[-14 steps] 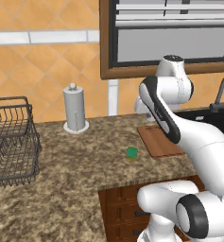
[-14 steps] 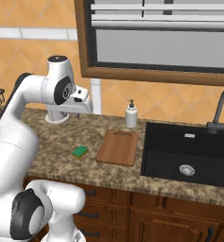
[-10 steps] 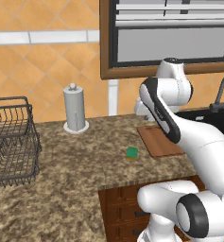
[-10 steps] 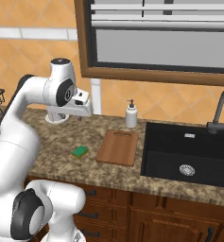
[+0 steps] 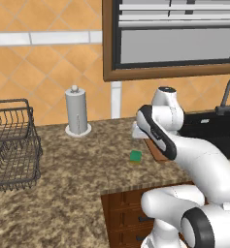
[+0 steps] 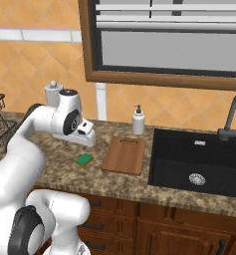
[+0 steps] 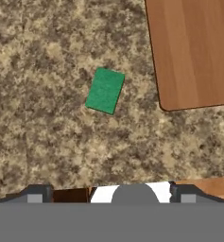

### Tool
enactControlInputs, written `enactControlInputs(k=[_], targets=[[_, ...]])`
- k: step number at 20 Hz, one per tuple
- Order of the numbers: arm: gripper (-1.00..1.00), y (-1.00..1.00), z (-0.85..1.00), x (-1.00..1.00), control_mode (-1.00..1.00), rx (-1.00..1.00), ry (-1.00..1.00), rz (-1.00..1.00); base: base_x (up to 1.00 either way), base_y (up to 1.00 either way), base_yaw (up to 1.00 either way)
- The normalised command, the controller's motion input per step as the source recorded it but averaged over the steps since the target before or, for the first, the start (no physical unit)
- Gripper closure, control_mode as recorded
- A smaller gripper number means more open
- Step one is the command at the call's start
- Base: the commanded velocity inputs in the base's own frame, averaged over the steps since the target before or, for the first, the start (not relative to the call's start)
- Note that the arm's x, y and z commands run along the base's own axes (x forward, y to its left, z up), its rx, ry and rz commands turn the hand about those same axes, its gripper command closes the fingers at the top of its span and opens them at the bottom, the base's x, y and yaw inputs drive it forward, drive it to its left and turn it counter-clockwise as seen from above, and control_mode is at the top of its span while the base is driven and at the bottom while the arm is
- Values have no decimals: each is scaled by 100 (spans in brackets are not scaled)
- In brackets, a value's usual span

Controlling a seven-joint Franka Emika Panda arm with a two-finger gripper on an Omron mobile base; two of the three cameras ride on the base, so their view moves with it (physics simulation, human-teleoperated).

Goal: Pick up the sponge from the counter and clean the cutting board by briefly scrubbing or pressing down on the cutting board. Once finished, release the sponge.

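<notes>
Nothing of the task looks done yet. The sponge (image 7: pixel 105 90) lies flat on the tabletop (image 7: pixel 47 142), just beside the cutting board (image 7: pixel 193 52) and apart from its rim. The gripper (image 7: pixel 108 193) hovers above the sponge, empty, fingertips set wide. Grasping, scrubbing and releasing all remain.

Small green sponge (image 7: pixel 105 90) flat on speckled granite counter (image 7: pixel 47 142), near reddish-brown cutting board (image 7: pixel 193 52), apart.
</notes>
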Motion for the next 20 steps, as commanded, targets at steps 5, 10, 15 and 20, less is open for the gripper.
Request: enactControlInputs(k=[5, 10, 15, 20], targets=[[-100, 24, -69, 10, -100, 0, 0, -17, 0, 0, 0], [-100, 7, -39, 32, -100, 0, 1, -1, 0, 0, 0], [-100, 0, -25, 48, -100, 0, 2, 0, 0, 0, 0], [-100, 0, -10, 35, -100, 0, 2, 0, 0, 0, 0]])
